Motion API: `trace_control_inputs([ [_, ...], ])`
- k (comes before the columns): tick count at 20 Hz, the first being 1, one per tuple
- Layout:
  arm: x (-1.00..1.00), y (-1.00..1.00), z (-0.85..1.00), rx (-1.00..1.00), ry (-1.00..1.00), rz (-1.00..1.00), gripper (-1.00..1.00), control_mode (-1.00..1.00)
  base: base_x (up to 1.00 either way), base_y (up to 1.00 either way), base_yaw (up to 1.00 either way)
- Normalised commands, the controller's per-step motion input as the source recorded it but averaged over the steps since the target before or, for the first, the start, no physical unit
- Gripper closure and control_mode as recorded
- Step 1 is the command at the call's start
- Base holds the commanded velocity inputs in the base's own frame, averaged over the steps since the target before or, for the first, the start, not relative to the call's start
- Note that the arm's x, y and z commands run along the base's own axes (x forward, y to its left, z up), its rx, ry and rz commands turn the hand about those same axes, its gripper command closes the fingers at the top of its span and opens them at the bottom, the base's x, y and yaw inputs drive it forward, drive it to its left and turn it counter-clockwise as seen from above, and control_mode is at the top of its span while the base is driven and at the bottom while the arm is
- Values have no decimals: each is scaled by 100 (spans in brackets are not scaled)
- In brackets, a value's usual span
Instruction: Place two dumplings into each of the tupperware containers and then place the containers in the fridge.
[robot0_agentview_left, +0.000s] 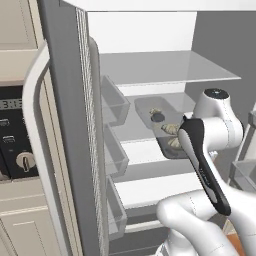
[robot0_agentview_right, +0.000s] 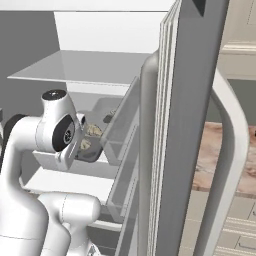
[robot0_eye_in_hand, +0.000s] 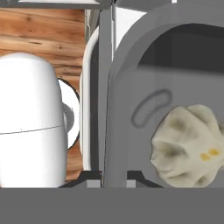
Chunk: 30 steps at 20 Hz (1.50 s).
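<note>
With the fridge (robot0_agentview_left: 70, 125) door open, one tupperware container (robot0_agentview_left: 167, 142) holding dumplings (robot0_agentview_left: 171, 129) sits on a middle shelf (robot0_agentview_left: 145, 150), another is held nearer, at the shelf's front edge, and the gripper (robot0_eye_in_hand: 114, 178) is clamped together on the near container's rim beside a dumpling.

fridge (robot0_agentview_left: 70, 125): door open, white interior, glass shelf up top
tubs: far one on middle shelf, near one held in gripper at shelf's front edge
dumplings (robot0_agentview_left: 170, 129): inside tubs
arm (robot0_agentview_left: 212, 150): reaches in, hides near tub's front
oven (robot0_agentview_left: 12, 135): left
</note>
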Motion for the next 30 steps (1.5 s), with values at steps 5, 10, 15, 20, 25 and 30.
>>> trace_control_inputs([
  [5,-49,0,15,0,-7,0,100,-100,0,0,0],
  [10,-88,0,48,0,-37,0,100,-100,0,0,0],
  [15,-11,3,78,0,-30,0,100,-100,0,0,0],
  [20,3,8,85,0,-6,0,100,-100,0,0,0],
  [25,50,5,62,0,-1,0,100,-100,0,0,0],
  [30,100,0,45,3,8,0,100,-100,0,0,0],
])
